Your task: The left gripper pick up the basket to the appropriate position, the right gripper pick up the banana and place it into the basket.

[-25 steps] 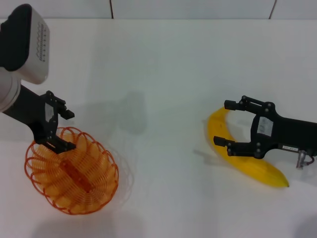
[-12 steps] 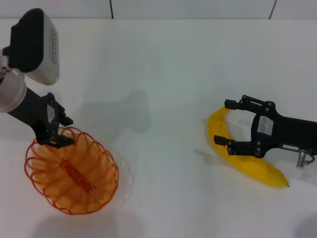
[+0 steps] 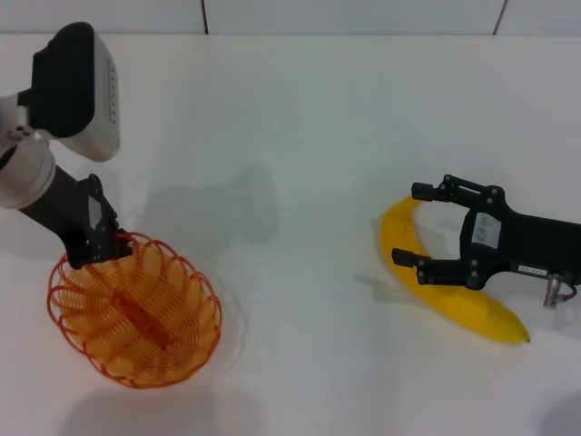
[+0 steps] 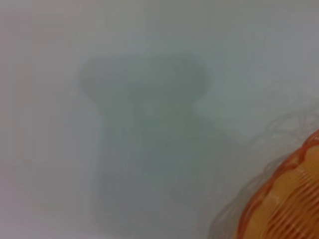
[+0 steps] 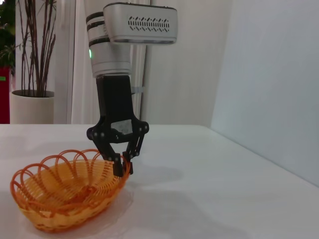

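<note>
The orange wire basket sits on the white table at the front left. My left gripper stands at its far rim with its fingers drawn together on the wire. The right wrist view shows this gripper pinching the rim of the basket. The basket's edge also shows in the left wrist view. The yellow banana lies at the right. My right gripper is open, with its near finger above the banana's middle.
The table's far edge meets a tiled wall. The left arm casts a shadow on the middle of the table. A potted plant stands beyond the table in the right wrist view.
My left gripper has closed on the basket's rim and its arm has swung right. The basket has shifted slightly right. The right gripper and banana have not moved.
</note>
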